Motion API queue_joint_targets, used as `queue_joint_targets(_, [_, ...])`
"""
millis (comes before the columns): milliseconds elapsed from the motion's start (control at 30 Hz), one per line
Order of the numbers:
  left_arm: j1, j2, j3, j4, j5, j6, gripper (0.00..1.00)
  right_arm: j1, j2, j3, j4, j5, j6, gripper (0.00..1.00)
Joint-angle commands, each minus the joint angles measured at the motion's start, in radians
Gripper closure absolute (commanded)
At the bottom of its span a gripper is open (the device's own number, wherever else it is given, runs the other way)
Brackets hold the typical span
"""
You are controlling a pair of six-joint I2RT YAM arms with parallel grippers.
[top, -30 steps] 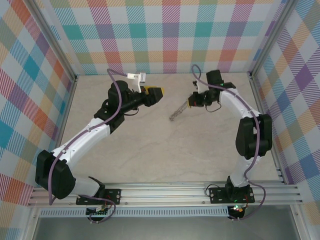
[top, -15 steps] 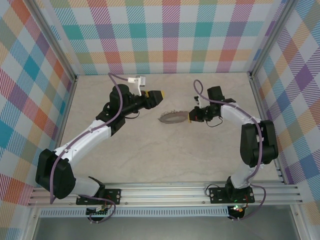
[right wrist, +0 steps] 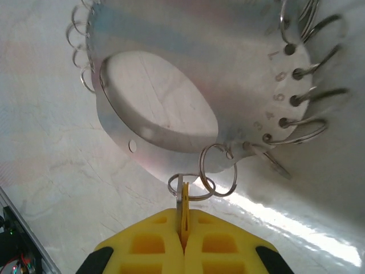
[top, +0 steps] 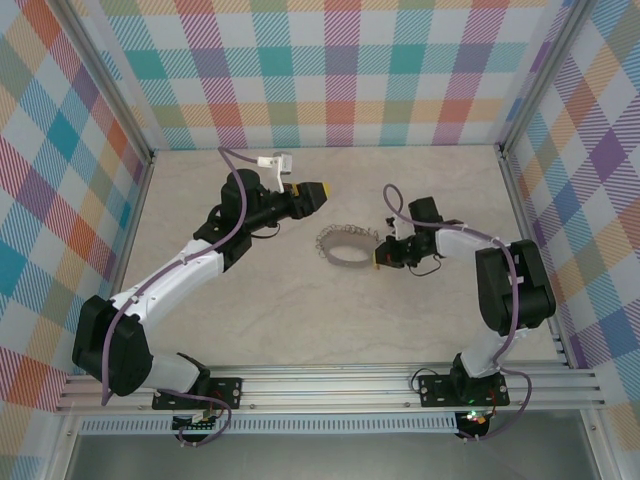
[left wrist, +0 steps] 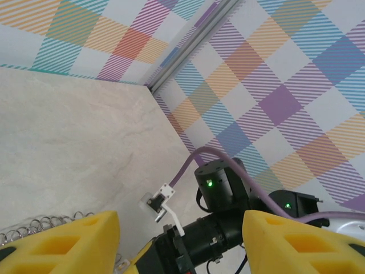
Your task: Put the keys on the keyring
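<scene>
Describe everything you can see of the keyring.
The keyring is a silver metal band bent into a wide loop, with holes along one edge, some with stamped numbers. Small wire rings hang through those holes. It rests on the table. At its near edge one wire ring meets the key, which is pinched edge-on in the shut right fingers.

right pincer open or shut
Shut. In the right wrist view the right pincer has its yellow fingers pressed together on the thin key, its tip at a small loop of the keyring.
</scene>
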Motion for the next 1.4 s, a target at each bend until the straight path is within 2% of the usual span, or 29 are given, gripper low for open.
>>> queue_joint_targets(0, [0.009,-0.003,-0.016,0.018,0.028,0.007,0.41,0.026,-0.062,-0.044,0.041,-0.007,0.054,1.0])
queue_joint_targets(67, [0.009,0.001,-0.016,0.021,0.033,0.007,0.41,0.04,-0.093,-0.077,0.039,0.001,0.071,1.0])
queue_joint_targets(133, [0.009,0.007,-0.016,0.027,0.039,0.005,0.41,0.053,-0.137,-0.118,0.036,0.012,0.087,0.91])
queue_joint_targets(233, [0.009,0.014,-0.018,0.036,0.05,0.004,0.4,0.06,-0.222,-0.176,0.013,0.031,0.108,0.63])
queue_joint_targets(333, [0.008,0.017,-0.016,0.038,0.061,0.004,0.37,0.059,-0.339,-0.2,-0.052,0.059,0.11,0.42])
queue_joint_targets(400, [0.008,0.007,-0.019,0.037,0.059,0.005,0.32,0.056,-0.427,-0.186,-0.118,0.083,0.105,0.15])
queue_joint_targets(467, [0.008,-0.011,-0.023,0.031,0.052,0.009,0.27,0.053,-0.506,-0.156,-0.173,0.101,0.103,0.0])
queue_joint_targets(567, [0.008,-0.048,-0.026,0.007,0.031,0.026,0.12,0.038,-0.592,-0.094,-0.237,0.123,0.105,0.0])
queue_joint_targets(733, [0.008,-0.126,-0.033,-0.067,-0.04,0.074,0.06,0.022,-0.661,0.022,-0.294,0.223,0.098,0.0])
queue_joint_targets(833, [0.007,-0.196,-0.035,-0.16,-0.177,0.131,0.05,0.015,-0.667,0.08,-0.301,0.377,0.095,0.0])
queue_joint_targets(900, [0.006,-0.257,-0.057,-0.195,-0.323,0.189,0.05,0.011,-0.668,0.104,-0.277,0.516,0.102,0.0])
queue_joint_targets(1067, [0.009,-0.407,-0.173,-0.129,-0.678,0.41,0.0,0.003,-0.674,0.071,-0.09,0.866,0.102,0.0])
queue_joint_targets(1167, [0.02,-0.436,-0.194,-0.18,-0.849,0.546,0.0,-0.009,-0.643,-0.005,0.083,1.005,0.037,0.0])
queue_joint_targets(1233, [0.055,-0.449,-0.232,-0.196,-0.881,0.563,0.0,-0.019,-0.612,-0.048,0.167,1.072,-0.006,0.0])
queue_joint_targets(1367, [0.125,-0.513,-0.415,-0.065,-0.868,0.599,0.0,-0.066,-0.554,-0.127,0.265,1.071,-0.063,0.0])
